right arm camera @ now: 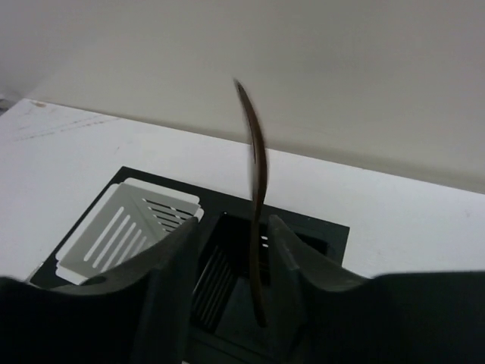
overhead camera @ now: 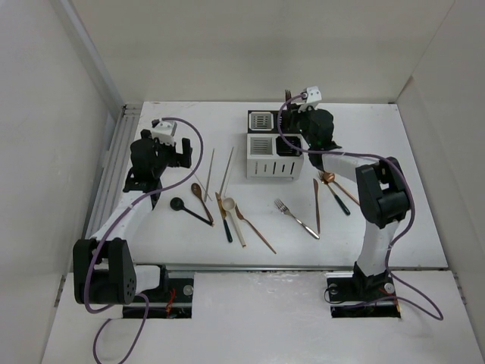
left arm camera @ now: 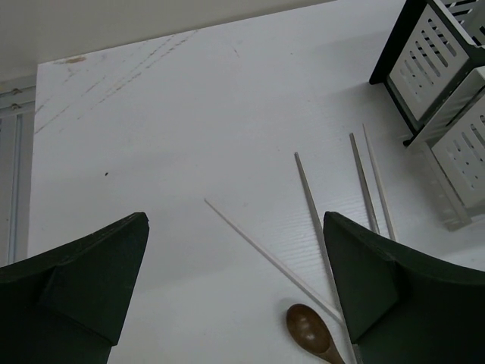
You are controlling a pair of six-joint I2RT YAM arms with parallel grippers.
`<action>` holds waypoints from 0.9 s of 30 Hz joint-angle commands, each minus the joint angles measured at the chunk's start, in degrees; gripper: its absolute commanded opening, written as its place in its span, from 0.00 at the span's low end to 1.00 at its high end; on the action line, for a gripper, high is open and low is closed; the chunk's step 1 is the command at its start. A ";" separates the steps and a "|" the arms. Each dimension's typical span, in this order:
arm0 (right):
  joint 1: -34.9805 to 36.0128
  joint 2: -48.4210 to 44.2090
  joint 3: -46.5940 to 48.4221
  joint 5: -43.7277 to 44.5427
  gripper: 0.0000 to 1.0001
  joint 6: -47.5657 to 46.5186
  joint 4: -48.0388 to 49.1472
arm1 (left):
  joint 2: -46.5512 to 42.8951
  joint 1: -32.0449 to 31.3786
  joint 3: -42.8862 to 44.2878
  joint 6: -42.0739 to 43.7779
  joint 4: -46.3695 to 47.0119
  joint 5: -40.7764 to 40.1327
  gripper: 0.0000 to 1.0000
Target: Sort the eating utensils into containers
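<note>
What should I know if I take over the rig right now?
Left tool: open, empty, well above the table.
Right tool: open above the caddy, with a brown utensil loose between its jaws, pointing down into a black compartment.
Done: that utensil is going in.
Left: chopsticks, spoons, fork and knife on the table.

From my remote seat I read this as a robotics lab test cell: a bare white tabletop [overhead camera: 174, 243] boxed in by plain white panel walls [overhead camera: 45, 152], with two black-and-white jointed robot arms [overhead camera: 125, 216] trailing purple cables [overhead camera: 424, 302], bolted along its near edge.
</note>
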 commanded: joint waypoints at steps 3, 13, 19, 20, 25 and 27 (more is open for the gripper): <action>0.42 -4.96 -1.39 2.74 0.62 0.61 4.87 | -0.12 -0.29 -0.98 -1.96 2.00 1.41 1.00; -7.57 -23.33 -1.49 -3.14 0.91 -3.43 -23.95 | -0.73 -0.29 -2.21 -1.96 2.52 0.88 1.00; -18.64 -23.80 2.20 -6.94 0.70 -21.77 -58.89 | -1.26 -0.29 -4.22 -2.49 3.58 0.88 1.00; -18.65 -22.83 2.73 -5.54 0.63 -25.72 -69.04 | -1.26 -0.29 -4.23 -2.49 3.58 0.88 1.00; -19.27 -19.13 -0.86 0.39 0.61 -36.48 -75.12 | -1.26 -0.29 -4.76 -2.49 4.81 0.88 1.00; -21.90 -17.48 -0.87 -1.30 0.61 -36.48 -75.12 | -0.74 -0.29 -4.76 -2.49 4.81 1.40 1.00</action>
